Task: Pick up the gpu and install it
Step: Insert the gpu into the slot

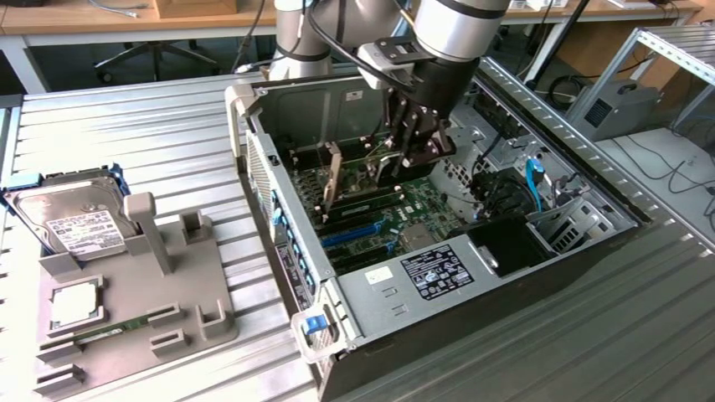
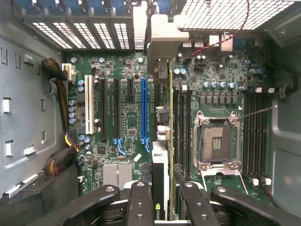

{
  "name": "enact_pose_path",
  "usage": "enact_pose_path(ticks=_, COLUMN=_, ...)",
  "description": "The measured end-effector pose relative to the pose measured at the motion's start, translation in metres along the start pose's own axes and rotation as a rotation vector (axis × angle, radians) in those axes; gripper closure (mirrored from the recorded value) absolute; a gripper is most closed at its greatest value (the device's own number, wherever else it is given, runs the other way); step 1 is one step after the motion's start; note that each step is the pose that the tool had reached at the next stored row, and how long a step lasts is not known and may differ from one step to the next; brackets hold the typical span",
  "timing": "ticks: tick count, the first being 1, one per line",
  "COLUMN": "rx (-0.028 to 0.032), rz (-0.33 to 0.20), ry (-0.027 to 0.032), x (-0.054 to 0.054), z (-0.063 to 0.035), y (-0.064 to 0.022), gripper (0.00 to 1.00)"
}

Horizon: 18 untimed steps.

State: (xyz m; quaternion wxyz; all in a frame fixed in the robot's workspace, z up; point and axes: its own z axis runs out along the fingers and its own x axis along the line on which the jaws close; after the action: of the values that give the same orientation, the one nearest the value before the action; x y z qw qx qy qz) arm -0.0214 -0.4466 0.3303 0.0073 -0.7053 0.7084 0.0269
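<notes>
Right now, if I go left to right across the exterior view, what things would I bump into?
hard drive → grey holder → hand gripping the gpu → blue cable → grey box

My arm [image 1: 453, 25] hangs steeply above the gpu [image 2: 161, 165], wrist pointing down at it, and my gripper [image 2: 164, 200] has its 2 fingers [image 2: 140, 202] closed on the gpu's top edge, 1 each side.
</notes>
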Motion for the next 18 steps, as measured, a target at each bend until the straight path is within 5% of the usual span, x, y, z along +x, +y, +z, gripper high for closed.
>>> enact_pose_path(ticks=18, rx=0.0044, rz=0.000, ry=-0.0002, x=0.001, z=0.0132, y=0.0015, gripper=0.73)
